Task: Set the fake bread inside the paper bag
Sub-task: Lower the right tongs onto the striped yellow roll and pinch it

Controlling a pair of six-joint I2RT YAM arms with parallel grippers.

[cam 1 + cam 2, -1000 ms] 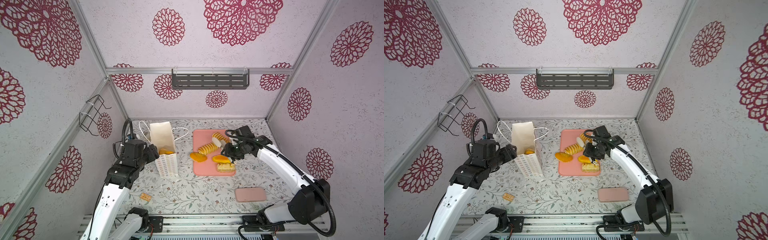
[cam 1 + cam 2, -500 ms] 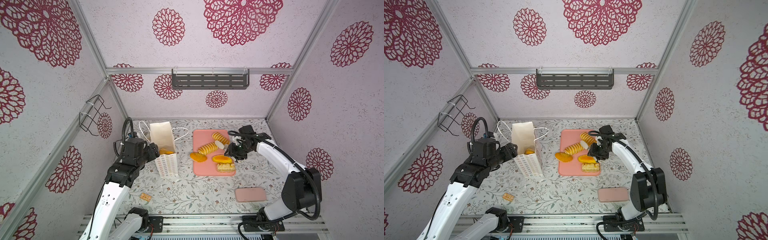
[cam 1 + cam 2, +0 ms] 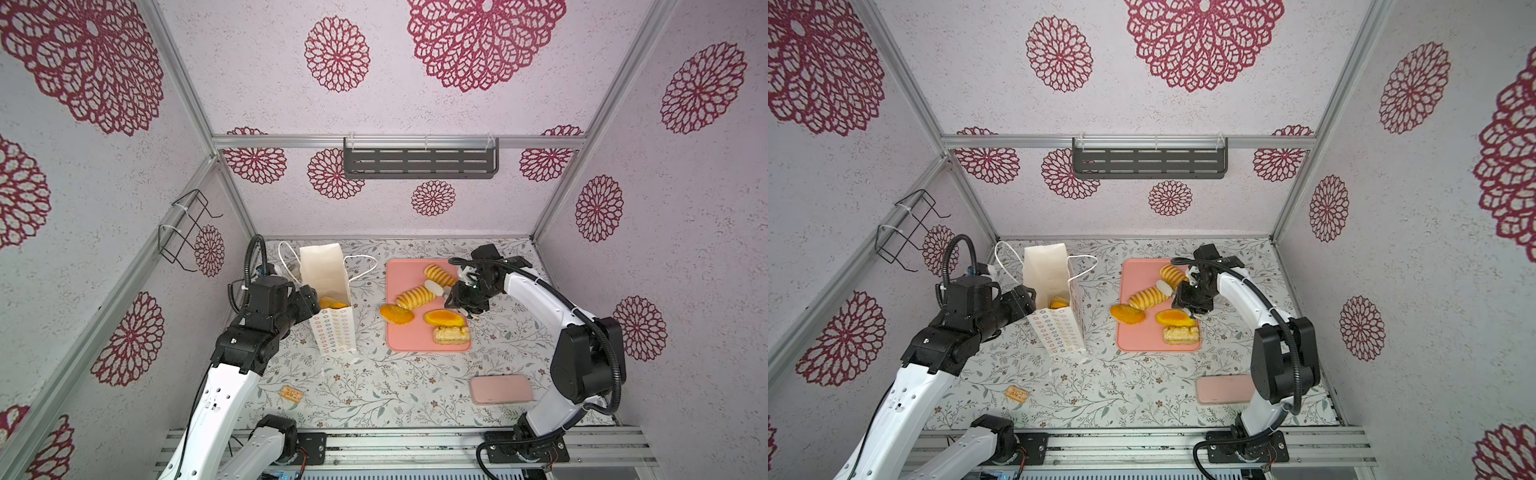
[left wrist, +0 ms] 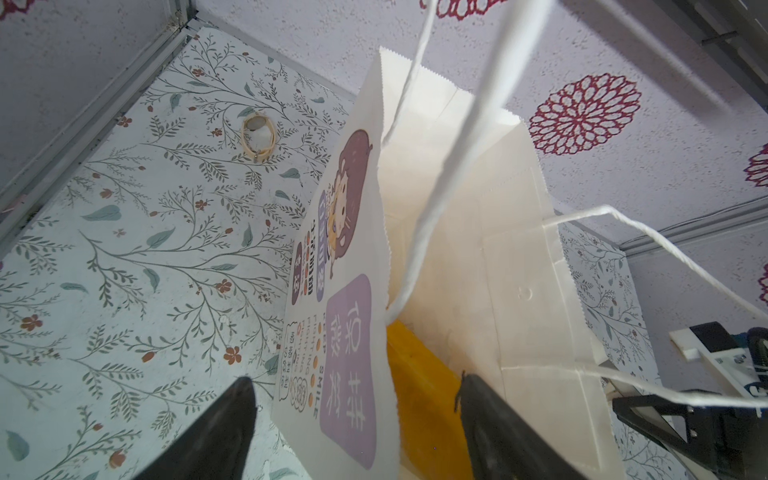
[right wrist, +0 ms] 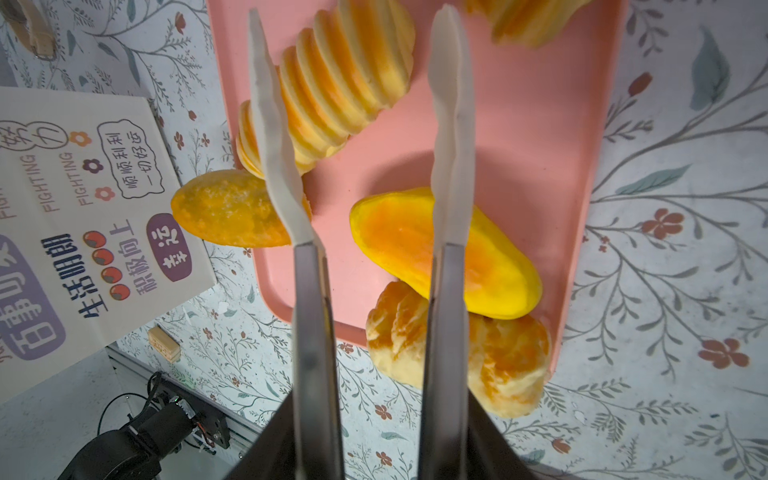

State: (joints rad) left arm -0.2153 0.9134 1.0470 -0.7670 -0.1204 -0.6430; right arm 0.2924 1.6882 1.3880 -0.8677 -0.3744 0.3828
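Where the paper bag (image 3: 334, 332) sat: upright on the leafy-print table (image 3: 374, 395), mouth open, cord handles flopped out either side, left of the pink tray (image 3: 405, 272) and clear of it
Bread in the bag: one yellow piece (image 3: 330, 302) was down inside already, visible in both top views and past the bag's wall in the left wrist view
Bread on the tray: a long ridged roll (image 3: 415, 297) in the middle, a shorter ridged roll (image 3: 438, 274) behind it toward the back wall, then a smooth loaf (image 3: 444, 319) and a flaky pastry (image 3: 451, 334) touching each other at the near right corner
Flat orange pastry (image 3: 397, 314): half on, half off the tray's left edge
Left gripper (image 3: 312, 301): parked at the bag's mouth on its left side, jaws spread wide with the bag's printed wall between them, one finger (image 4: 208, 436) outside the bag, not pinching anything
Right gripper (image 3: 464, 297): clamped around a pair of metal tongs (image 5: 311, 332), over the right half of the tray
Tongs: white tips stood apart with nothing between them; in the right wrist view one tip (image 5: 274, 124) crossed the long roll's end and the other crossed the smooth loaf, couldn't tell if either touched
Other bits: small tan cracker (image 3: 291, 392) near the front left, flat pink case (image 3: 500, 389) near the front right, both well apart from the bag
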